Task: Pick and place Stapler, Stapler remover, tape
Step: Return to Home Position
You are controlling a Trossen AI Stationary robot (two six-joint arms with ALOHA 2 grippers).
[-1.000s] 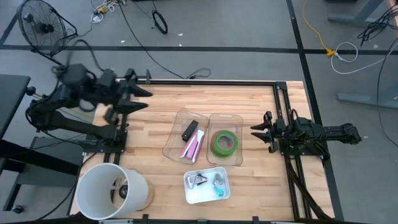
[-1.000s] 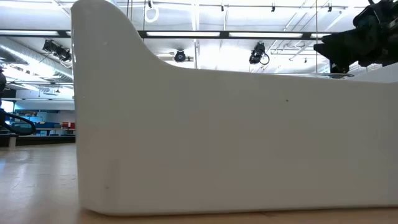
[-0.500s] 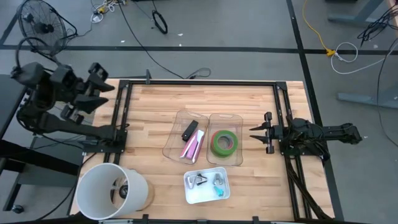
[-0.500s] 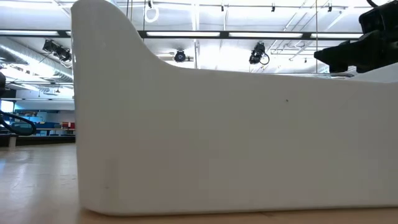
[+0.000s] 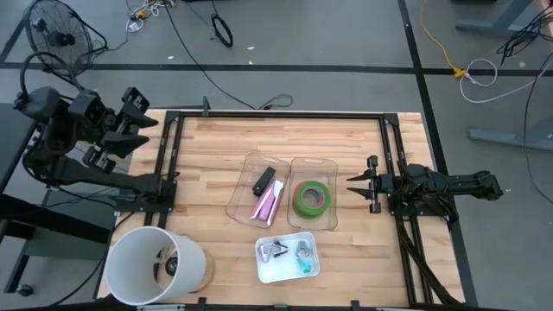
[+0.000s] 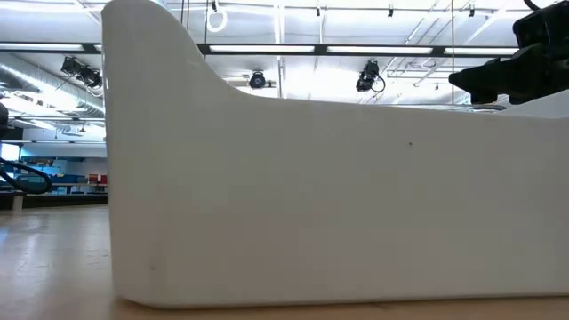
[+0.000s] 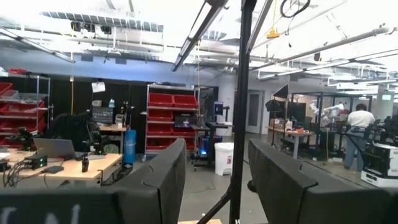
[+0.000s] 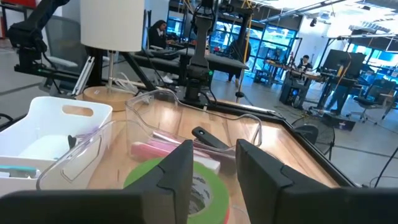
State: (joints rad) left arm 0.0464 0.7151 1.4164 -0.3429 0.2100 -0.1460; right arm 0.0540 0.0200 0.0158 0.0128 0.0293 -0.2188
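A black stapler (image 5: 263,180) and a pink stapler remover (image 5: 268,205) lie in the left of two clear trays (image 5: 244,166) at the table's middle. A green ring of tape (image 5: 312,198) lies flat in the right clear tray (image 5: 330,164). My right gripper (image 5: 352,183) stands open at the table's right edge, level, pointing at the tape (image 8: 186,180) with nothing between its fingers (image 8: 214,165). My left gripper (image 5: 149,130) is drawn back beyond the table's left edge, raised and open (image 7: 217,180), looking into the room.
A white tray (image 5: 263,272) with small items stands near the front edge; its wall (image 6: 311,204) fills the low view. A white cylinder (image 5: 155,263) stands at the front left corner. A black frame (image 5: 276,115) borders the table. People work in the room behind.
My left gripper has drawn back from over the table's left edge to beyond it, rising a little and tipping upward. My right gripper has rolled about its own axis in place. The things in the trays have not moved.
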